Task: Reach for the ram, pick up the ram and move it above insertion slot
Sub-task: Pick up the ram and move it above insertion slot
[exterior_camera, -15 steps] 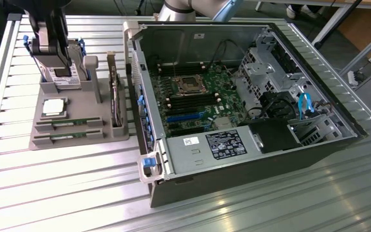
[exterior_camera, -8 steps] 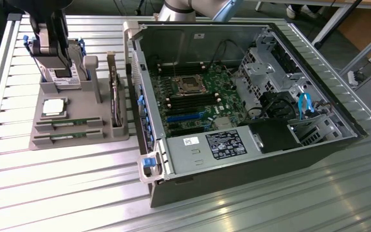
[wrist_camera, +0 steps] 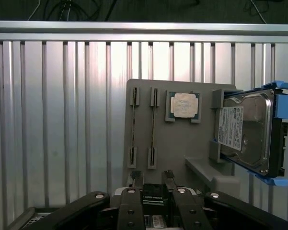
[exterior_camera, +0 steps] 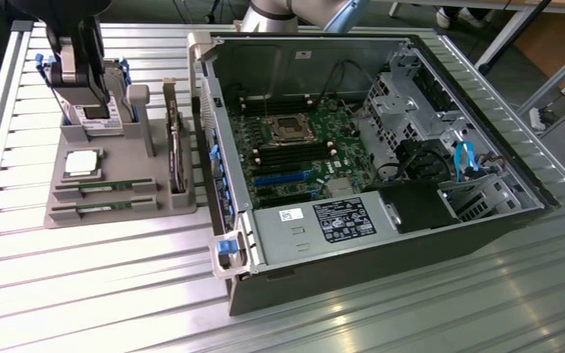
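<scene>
Fingers point(wrist_camera: 129, 208) are hanging partly open, gripping nothing, above the hard drive point(exterior_camera: 101, 118); the ram point(exterior_camera: 106, 185) is lying slotted in the grey holder point(exterior_camera: 130, 165). Reaching well means squaring them across its thin edges, I reckon.

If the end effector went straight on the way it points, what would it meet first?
Likely the gray tray, near the two ram sticks; the end effector points down at it. Depth is unclear, so the exact spot is uncertain.

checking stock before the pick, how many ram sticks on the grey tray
2. One ram stick lies in the slot next to the square chip, the second stick in the slot beside it. Others may be hidden inside the computer.
</scene>
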`<action>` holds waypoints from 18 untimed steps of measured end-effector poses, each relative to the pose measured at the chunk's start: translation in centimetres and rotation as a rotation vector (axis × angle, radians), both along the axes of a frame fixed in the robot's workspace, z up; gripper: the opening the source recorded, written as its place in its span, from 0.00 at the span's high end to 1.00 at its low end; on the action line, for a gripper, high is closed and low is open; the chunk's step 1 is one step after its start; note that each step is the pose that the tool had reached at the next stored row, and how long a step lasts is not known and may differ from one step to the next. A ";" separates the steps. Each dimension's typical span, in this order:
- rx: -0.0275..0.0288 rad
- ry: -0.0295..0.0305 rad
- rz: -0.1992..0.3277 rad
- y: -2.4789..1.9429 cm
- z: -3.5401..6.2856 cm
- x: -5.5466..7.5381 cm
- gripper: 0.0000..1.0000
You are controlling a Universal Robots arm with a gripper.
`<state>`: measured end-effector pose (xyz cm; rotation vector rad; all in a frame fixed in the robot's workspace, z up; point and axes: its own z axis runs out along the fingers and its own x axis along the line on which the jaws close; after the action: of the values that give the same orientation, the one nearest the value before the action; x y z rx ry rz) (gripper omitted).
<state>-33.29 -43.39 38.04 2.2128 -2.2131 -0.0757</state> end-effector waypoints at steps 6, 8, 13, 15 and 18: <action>0.0000 0.0000 0.002 0.00 -0.14 0.0 0.70; 0.0000 0.0000 0.002 0.00 -0.18 0.0 0.70; 0.0000 0.0000 0.004 0.00 -0.29 0.0 0.70; 0.0000 0.0000 0.005 0.00 -0.36 0.0 0.70; 0.0000 0.0000 0.006 0.00 -0.45 0.0 0.70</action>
<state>-33.29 -43.39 37.59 2.2194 -2.2062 -0.0756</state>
